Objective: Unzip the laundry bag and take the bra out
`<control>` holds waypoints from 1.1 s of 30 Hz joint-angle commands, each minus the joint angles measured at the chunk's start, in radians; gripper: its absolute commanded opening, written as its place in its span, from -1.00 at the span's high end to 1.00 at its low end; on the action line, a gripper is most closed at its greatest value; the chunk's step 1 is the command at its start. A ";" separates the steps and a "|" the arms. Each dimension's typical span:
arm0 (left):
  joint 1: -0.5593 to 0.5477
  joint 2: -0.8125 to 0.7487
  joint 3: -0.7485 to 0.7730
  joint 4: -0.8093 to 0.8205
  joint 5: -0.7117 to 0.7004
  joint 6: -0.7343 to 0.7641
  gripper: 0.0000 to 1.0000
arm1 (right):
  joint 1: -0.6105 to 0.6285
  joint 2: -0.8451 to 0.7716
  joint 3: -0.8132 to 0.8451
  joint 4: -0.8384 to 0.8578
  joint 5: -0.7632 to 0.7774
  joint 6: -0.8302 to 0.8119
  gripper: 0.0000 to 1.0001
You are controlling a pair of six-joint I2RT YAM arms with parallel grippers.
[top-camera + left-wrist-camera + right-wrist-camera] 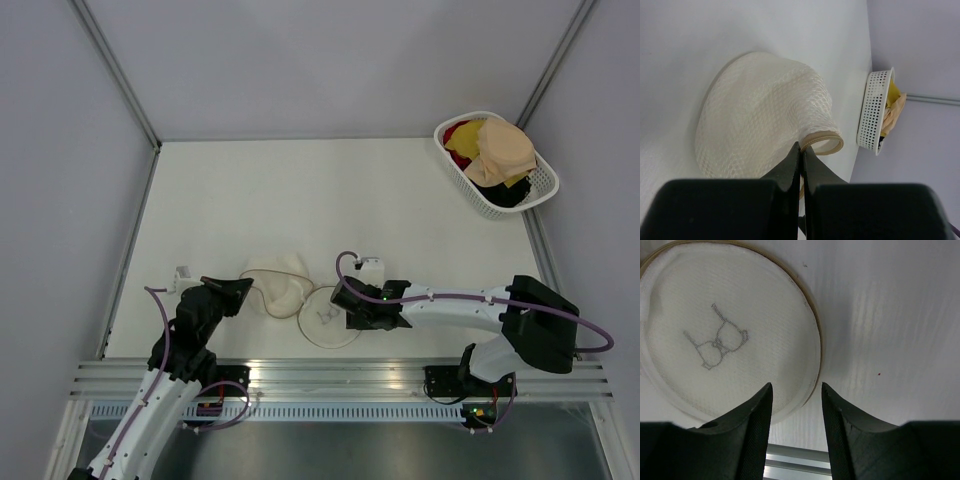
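Likely light and floppy, the bag lies at the near edge of the table, left fingers clamped on its beige rim, right fingers apart astride its stiffer disc edge, the better handhold; the soft bra seems atop the basket.

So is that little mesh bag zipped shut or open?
Open. The laundry bag's round disc panel lies flat on the table, folded away from the mesh dome, whose beige rim gapes.

The left gripper's jaws, pressed together, pinch the laundry bag's tan rim.
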 commanded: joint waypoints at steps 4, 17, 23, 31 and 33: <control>0.000 -0.005 0.008 -0.004 0.021 -0.014 0.96 | 0.012 -0.007 0.022 -0.070 0.112 0.066 0.05; 0.000 0.000 0.017 -0.009 0.046 0.008 0.96 | 0.012 0.079 -0.029 0.051 0.094 0.079 0.23; 0.000 0.000 0.019 -0.015 0.055 0.009 0.96 | 0.010 0.091 -0.029 0.050 0.097 0.083 0.70; 0.000 0.055 0.008 0.077 0.156 0.103 0.96 | 0.012 -0.045 0.112 -0.133 0.227 0.003 0.99; 0.000 0.124 0.002 0.156 0.209 0.166 0.96 | 0.012 -0.067 0.194 -0.203 0.285 -0.032 0.99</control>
